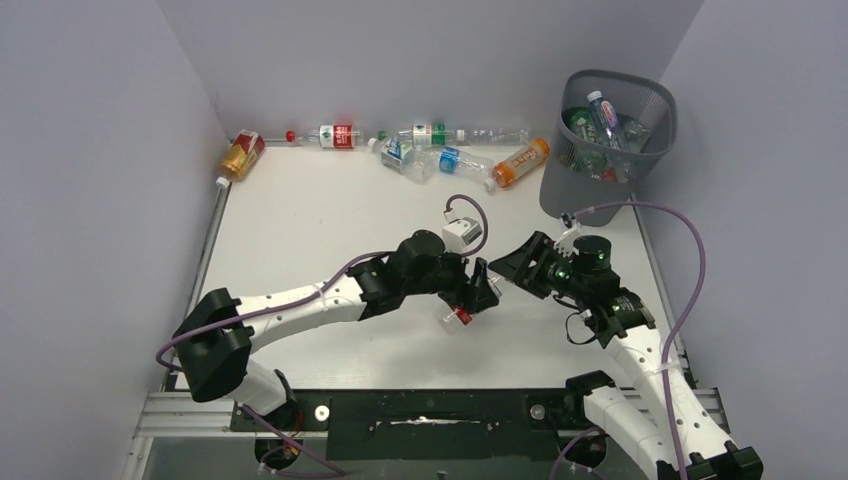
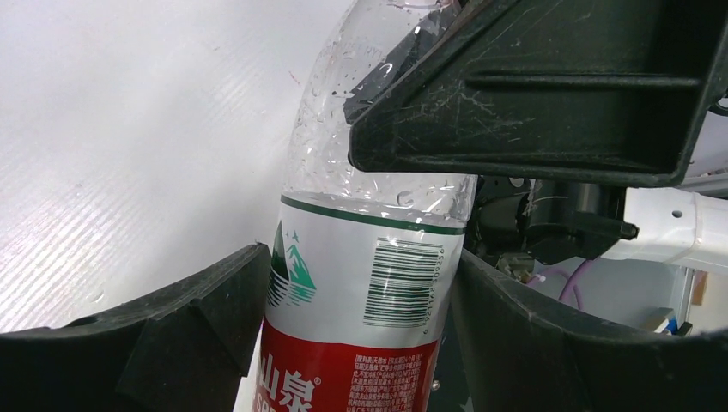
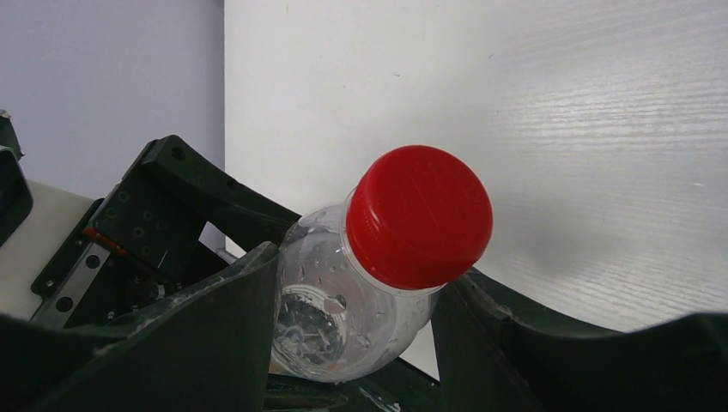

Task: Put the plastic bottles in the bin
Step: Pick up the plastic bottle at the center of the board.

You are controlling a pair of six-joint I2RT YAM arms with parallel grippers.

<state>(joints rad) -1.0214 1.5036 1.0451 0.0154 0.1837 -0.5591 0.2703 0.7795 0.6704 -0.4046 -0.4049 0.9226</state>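
Note:
A clear plastic bottle [image 2: 369,292] with a white, green and red label and a red cap [image 3: 421,225] is held above the middle of the table. My left gripper [image 2: 360,335] is opening around its labelled body. It shows in the top view [image 1: 478,290] too. My right gripper [image 3: 356,335] is closed round the bottle's clear shoulder just below the cap, with both fingers touching it, and faces the left gripper in the top view [image 1: 512,268]. The dark mesh bin [image 1: 650,100] stands at the back right with several bottles [image 1: 605,125] inside.
Several bottles lie along the back wall: an amber one [image 1: 242,155] at the left corner, a clear red-labelled one [image 1: 335,135], a green-labelled one [image 1: 430,132], two blue-labelled ones [image 1: 405,155], and an orange one [image 1: 520,162] beside the bin. Grey walls enclose the table.

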